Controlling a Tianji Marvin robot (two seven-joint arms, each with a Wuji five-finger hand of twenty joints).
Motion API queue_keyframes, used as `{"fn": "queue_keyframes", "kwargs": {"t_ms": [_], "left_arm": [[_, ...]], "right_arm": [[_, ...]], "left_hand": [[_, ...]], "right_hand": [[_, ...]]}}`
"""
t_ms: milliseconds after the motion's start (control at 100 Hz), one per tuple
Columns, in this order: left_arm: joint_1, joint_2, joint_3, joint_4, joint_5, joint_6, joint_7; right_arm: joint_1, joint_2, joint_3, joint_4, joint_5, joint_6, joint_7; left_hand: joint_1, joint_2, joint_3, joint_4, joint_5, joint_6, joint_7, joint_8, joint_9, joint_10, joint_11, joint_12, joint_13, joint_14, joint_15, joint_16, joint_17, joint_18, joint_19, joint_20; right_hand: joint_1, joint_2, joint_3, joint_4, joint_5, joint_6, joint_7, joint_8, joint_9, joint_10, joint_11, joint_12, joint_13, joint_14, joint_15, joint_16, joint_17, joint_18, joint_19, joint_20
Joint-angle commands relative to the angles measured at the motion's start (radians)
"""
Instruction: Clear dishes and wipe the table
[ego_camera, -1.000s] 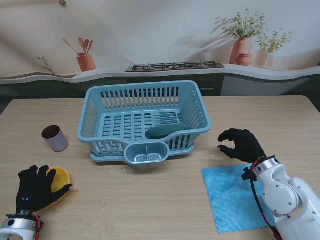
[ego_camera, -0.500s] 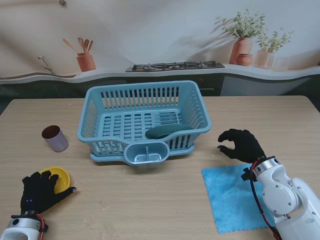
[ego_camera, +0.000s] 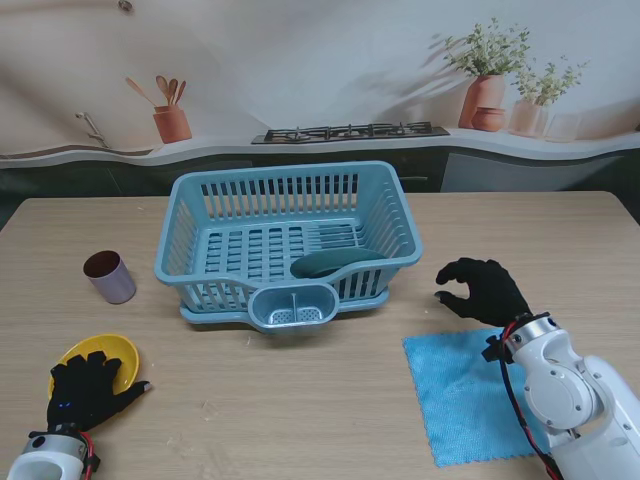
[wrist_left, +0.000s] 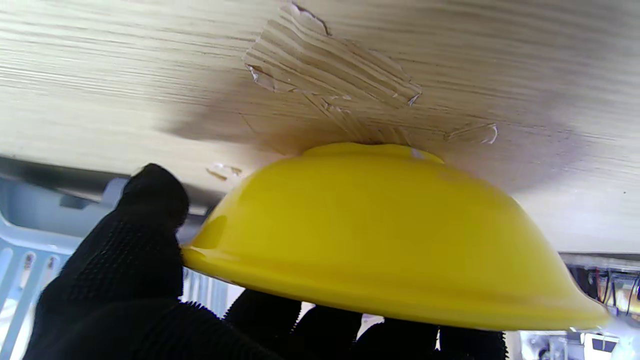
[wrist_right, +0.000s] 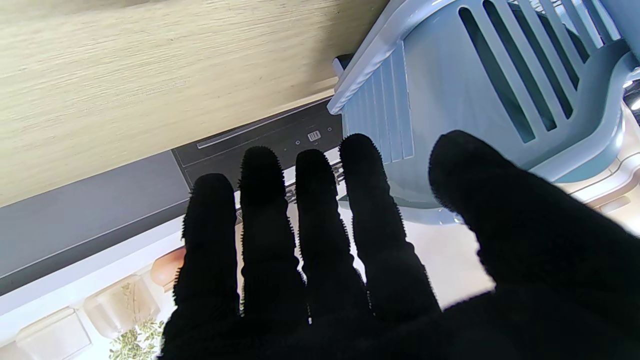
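The left hand (ego_camera: 88, 390) has drawn back toward me across the past second, uncovering more of the yellow bowl (ego_camera: 100, 353); its thumb touches the rim, fingers lying over the near edge, grip unclear; the bowl sits on the table (ego_camera: 300, 400), left of the rack (ego_camera: 288, 245); I judge the grasp unfinished; the right hand (ego_camera: 485, 290) hovers empty, fingers loosely spread, by the cloth (ego_camera: 460, 395).
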Motion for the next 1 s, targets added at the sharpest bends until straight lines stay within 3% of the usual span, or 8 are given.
{"fn": "queue_keyframes", "kwargs": {"t_ms": [0,130,260,320,450,680,860,990], "left_arm": [[0.001,0.000,0.002,-0.010,-0.008,0.011,-0.024],[0.003,0.003,0.005,-0.022,-0.003,0.035,-0.049],[-0.001,0.003,0.006,-0.024,-0.001,0.042,-0.052],[-0.004,0.002,0.007,-0.024,-0.005,0.044,-0.053],[-0.016,0.003,0.010,-0.011,0.004,0.035,-0.035],[-0.035,0.004,-0.001,0.021,0.037,-0.072,0.059],[-0.050,0.004,-0.019,0.036,0.051,-0.183,0.124],[-0.057,0.004,-0.027,0.036,0.062,-0.234,0.155]], "right_arm": [[-0.005,0.000,-0.002,-0.004,-0.002,-0.002,0.012],[-0.005,0.000,-0.001,-0.003,-0.002,-0.003,0.011],[-0.006,-0.001,0.000,-0.002,-0.002,-0.004,0.008],[-0.006,-0.001,0.001,-0.001,-0.001,-0.005,0.007],[-0.006,-0.002,0.002,-0.001,0.001,-0.006,0.006],[-0.007,-0.002,0.003,0.001,0.003,-0.009,0.004],[-0.008,-0.003,0.002,0.002,0.006,-0.008,0.002],[-0.010,-0.003,0.002,0.002,0.007,-0.005,0.000]], "left_hand": [[0.057,-0.026,0.062,0.006,-0.021,0.020,-0.009,-0.001,-0.023,0.021,0.022,0.016,-0.012,0.017,0.027,0.011,0.014,0.001,0.058,0.025],[0.168,-0.024,0.120,0.014,0.011,0.012,0.008,0.015,0.027,0.039,0.059,0.035,0.053,0.051,0.098,0.031,0.087,0.027,0.134,0.075],[0.301,-0.008,0.170,0.018,0.078,0.013,0.038,0.039,0.119,0.069,0.085,0.049,0.147,0.106,0.175,0.042,0.202,0.088,0.205,0.142],[0.441,-0.007,0.077,-0.002,0.096,0.010,0.067,0.100,0.163,0.078,0.094,0.057,0.191,0.126,0.206,0.041,0.256,0.109,0.211,0.192],[0.666,0.004,-0.052,0.025,0.109,-0.001,0.203,0.107,0.256,0.097,0.128,0.072,0.307,0.161,0.272,0.075,0.381,0.150,0.255,0.242],[0.675,-0.044,0.058,0.010,0.139,-0.014,0.338,0.169,0.374,0.123,0.176,0.169,0.463,0.161,0.366,0.174,0.520,0.155,0.362,0.285],[0.658,-0.065,0.105,-0.001,0.144,-0.024,0.419,0.245,0.420,0.149,0.270,0.213,0.580,0.161,0.476,0.283,0.651,0.133,0.484,0.310],[0.651,-0.071,0.121,-0.005,0.138,-0.024,0.454,0.321,0.435,0.165,0.365,0.228,0.659,0.162,0.579,0.367,0.771,0.094,0.601,0.286]], "right_hand": [[0.005,-0.017,0.029,0.039,-0.034,0.008,-0.007,0.013,-0.026,-0.011,-0.008,-0.013,-0.025,-0.020,-0.012,-0.011,-0.011,-0.024,-0.011,-0.006],[0.003,-0.015,0.027,0.039,-0.033,0.008,-0.007,0.013,-0.026,-0.011,-0.008,-0.013,-0.027,-0.019,-0.013,-0.011,-0.014,-0.023,-0.013,-0.006],[0.003,-0.013,0.026,0.039,-0.034,0.008,-0.008,0.013,-0.026,-0.011,-0.007,-0.013,-0.027,-0.020,-0.012,-0.010,-0.014,-0.025,-0.013,-0.005],[0.003,-0.011,0.025,0.039,-0.034,0.008,-0.008,0.013,-0.026,-0.012,-0.007,-0.013,-0.027,-0.020,-0.012,-0.010,-0.015,-0.027,-0.013,-0.005],[0.006,-0.005,0.022,0.039,-0.034,0.007,-0.008,0.013,-0.027,-0.011,-0.008,-0.013,-0.029,-0.020,-0.012,-0.010,-0.016,-0.026,-0.014,-0.004],[0.005,-0.002,0.017,0.039,-0.034,0.007,-0.008,0.013,-0.027,-0.012,-0.007,-0.012,-0.030,-0.021,-0.012,-0.010,-0.017,-0.029,-0.015,-0.003],[0.006,0.000,0.016,0.040,-0.033,0.006,-0.008,0.013,-0.027,-0.012,-0.007,-0.012,-0.029,-0.022,-0.011,-0.009,-0.018,-0.027,-0.016,-0.002],[0.007,0.001,0.016,0.040,-0.032,0.007,-0.008,0.013,-0.027,-0.012,-0.007,-0.012,-0.030,-0.020,-0.011,-0.009,-0.018,-0.028,-0.016,-0.001]]}}
